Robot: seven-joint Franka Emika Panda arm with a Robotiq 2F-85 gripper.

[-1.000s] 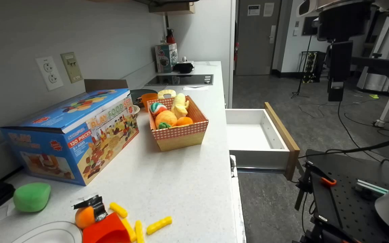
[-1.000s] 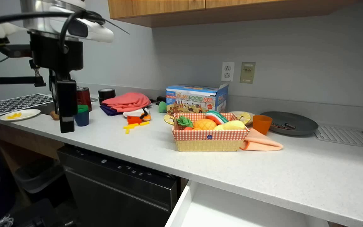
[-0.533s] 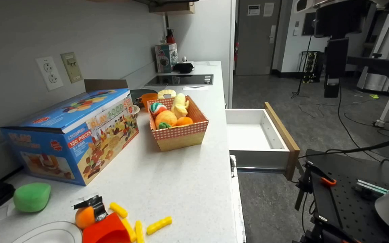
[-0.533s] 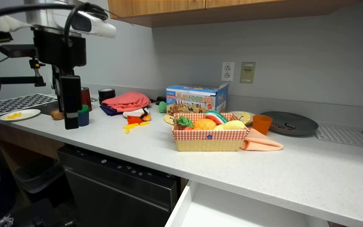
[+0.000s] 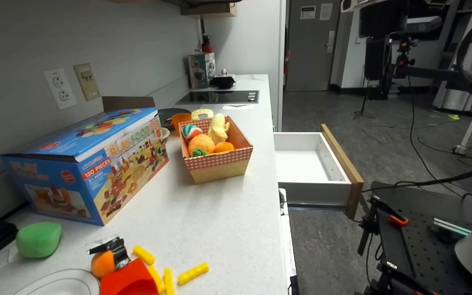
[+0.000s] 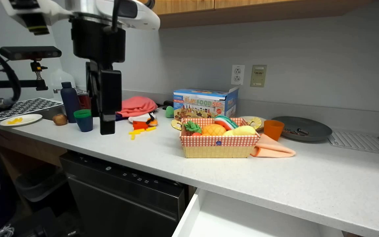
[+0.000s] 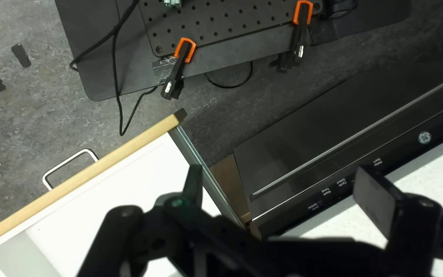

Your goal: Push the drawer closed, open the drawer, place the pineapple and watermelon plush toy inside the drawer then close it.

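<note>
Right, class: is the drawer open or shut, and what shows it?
Open. The drawer stands pulled out from under the counter, its white inside visible in all three views.

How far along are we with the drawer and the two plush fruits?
Looks done: nothing I can be sure of; the drawer stands open, and whether or not it was pushed shut at any point before now, I can't tell. In hand: nothing; the gripper is open and empty. Left: the pineapple and watermelon, both in the basket, must go into the drawer, then it needs closing.
</note>
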